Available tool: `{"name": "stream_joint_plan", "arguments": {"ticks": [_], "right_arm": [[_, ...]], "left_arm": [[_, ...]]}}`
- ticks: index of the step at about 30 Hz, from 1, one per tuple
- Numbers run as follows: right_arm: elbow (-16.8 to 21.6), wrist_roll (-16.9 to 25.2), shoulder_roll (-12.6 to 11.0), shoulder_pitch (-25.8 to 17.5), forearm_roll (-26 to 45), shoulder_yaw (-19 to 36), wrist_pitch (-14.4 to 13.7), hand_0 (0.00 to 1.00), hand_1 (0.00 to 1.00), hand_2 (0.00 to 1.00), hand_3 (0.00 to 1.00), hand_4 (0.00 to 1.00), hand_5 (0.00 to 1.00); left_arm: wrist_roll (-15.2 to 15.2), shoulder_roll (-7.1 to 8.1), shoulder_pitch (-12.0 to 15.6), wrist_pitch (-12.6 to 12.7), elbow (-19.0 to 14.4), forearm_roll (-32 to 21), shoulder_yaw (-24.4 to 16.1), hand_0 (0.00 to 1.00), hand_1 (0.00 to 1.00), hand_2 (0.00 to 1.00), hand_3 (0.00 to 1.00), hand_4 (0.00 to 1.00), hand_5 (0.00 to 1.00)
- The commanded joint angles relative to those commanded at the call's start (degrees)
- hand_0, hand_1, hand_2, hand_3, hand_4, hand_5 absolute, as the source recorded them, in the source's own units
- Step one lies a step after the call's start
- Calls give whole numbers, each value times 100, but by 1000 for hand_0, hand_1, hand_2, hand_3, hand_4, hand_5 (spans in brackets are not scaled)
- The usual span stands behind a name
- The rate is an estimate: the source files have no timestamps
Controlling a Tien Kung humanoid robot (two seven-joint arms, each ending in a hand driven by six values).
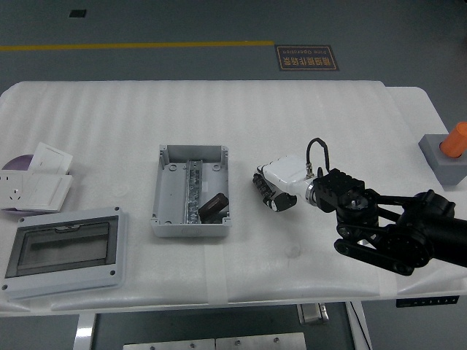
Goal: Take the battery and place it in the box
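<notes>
From the head view, one battery (212, 205), a small dark block lying tilted, sits inside the grey plastic box (190, 191), in its near right part beside a metal rail that runs down the middle. The box is open, rectangular, with raised walls. One right hand (270, 191), white-shelled with black fingers curled in around a second battery, hangs just right of the box, apart from it. Left of the box lie one grey lid with a clear window (63, 250) and two white socket plates (35, 178). The table (292, 117) is covered in ribbed white foam
</notes>
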Motion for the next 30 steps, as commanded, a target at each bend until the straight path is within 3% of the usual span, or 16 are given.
{"name": "stream_joint_plan", "arguments": {"ticks": [7, 11, 16, 22, 26, 27, 30], "right_arm": [[325, -114, -117, -48, -112, 466, 7, 433, 559, 632, 718, 332, 153], [632, -215, -86, -100, -69, 742, -133, 432, 555, 631, 718, 337, 153], [871, -158, 135, -182, 174, 898, -632, 432, 558, 630, 718, 345, 160], [878, 171, 527, -288, 487, 978, -1305, 426, 554, 627, 721, 354, 183], [793, 262, 692, -338, 603, 982, -1429, 426, 554, 627, 721, 354, 183], [767, 275, 720, -348, 621, 971, -1440, 482, 615, 667, 751, 419, 241], [704, 292, 775, -376, 666, 905, -1456, 482, 615, 667, 751, 419, 241]], "left_arm": [[14, -10, 11, -3, 1, 54, -36, 600, 667, 560, 548, 457, 508], [24, -18, 24, -7, 3, 83, -62, 600, 667, 560, 548, 457, 508], [32, -19, 37, -9, 4, 109, -84, 600, 667, 561, 548, 457, 509], [50, -21, 52, -15, 4, 144, -113, 600, 667, 560, 548, 456, 509], [77, -21, 57, -18, 5, 186, -158, 600, 667, 560, 548, 456, 509], [86, -21, 61, -20, 6, 201, -173, 600, 667, 560, 547, 457, 511], [110, -21, 71, -30, 7, 239, -213, 600, 667, 560, 547, 457, 511]]}}
